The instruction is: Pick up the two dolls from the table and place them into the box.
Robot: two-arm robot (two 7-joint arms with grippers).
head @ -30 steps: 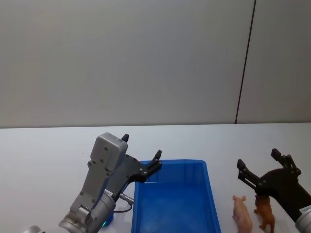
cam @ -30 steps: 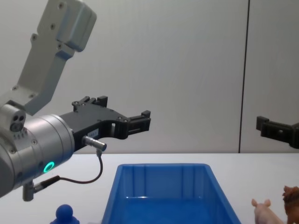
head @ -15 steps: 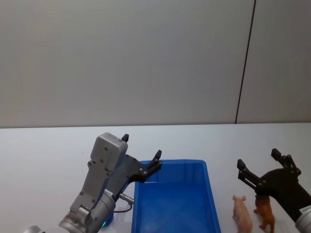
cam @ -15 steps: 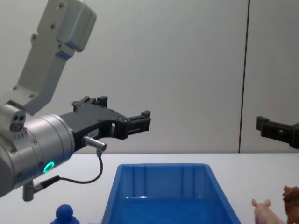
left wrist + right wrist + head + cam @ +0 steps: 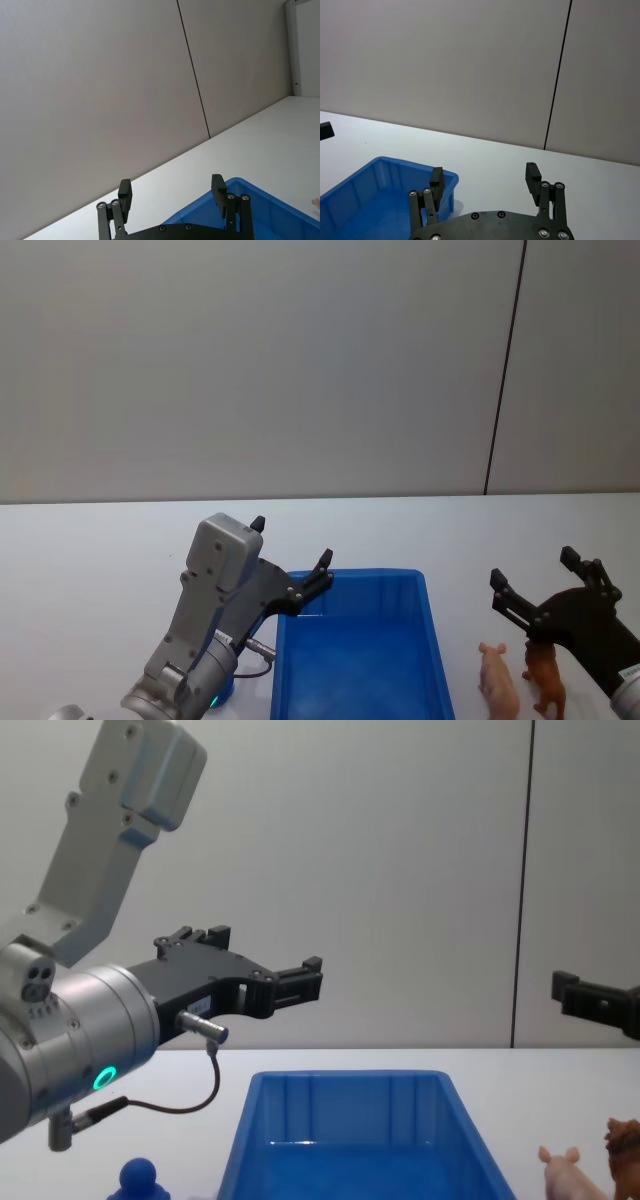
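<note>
Left gripper (image 5: 290, 542): fingers spread, empty, raised by box's far left corner
Box (image 5: 436, 640): blue, on the table (image 5: 100, 560)
Pig (image 5: 498, 680): on table, right of box
Brown doll (image 5: 545, 682): beside pig, apparently upright
Right gripper (image 5: 533, 568): fingers spread, empty, raised near both dolls

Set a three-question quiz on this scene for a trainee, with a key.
1. Fill in: the pink pig and the brown animal stand on the table to the robot's ___ of the blue box.
2. Which doll is nearer the box? A: the pig. B: the brown animal.
3. True or false: the right end effector grips the pig.
Key: 1. right. 2. A. 3. False: it hangs open and empty above the table near the dolls. The left end effector, also open, is raised at the box's far left corner.
</note>
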